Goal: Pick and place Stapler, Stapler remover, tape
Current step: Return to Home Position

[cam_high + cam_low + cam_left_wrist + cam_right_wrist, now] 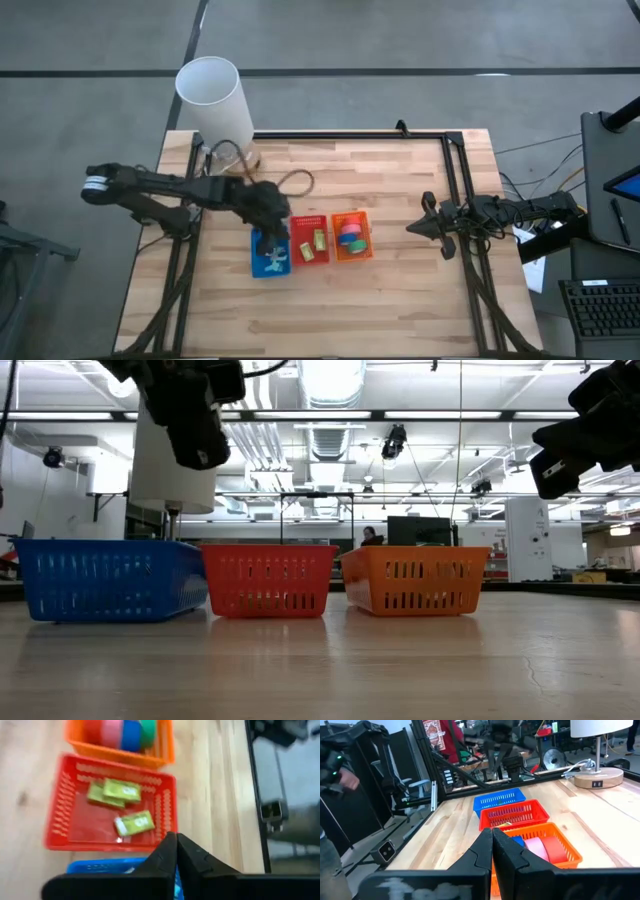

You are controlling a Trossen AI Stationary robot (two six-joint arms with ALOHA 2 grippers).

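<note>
The tape [350, 236] rolls lie together in the orange bin [420, 580], at 3 o'clock of the red bin [268, 580] seen from above. They look like light, stiff rings with slick sides (the pale core seems the surest hold), so I would pinch one wall with a finger through the hole. The left end effector [176, 836] hangs clenched on nothing over the blue bin [100, 580]. The right end effector [492, 830], also clenched and empty, waits well apart at 3 o'clock on the surface [400, 300].
</note>
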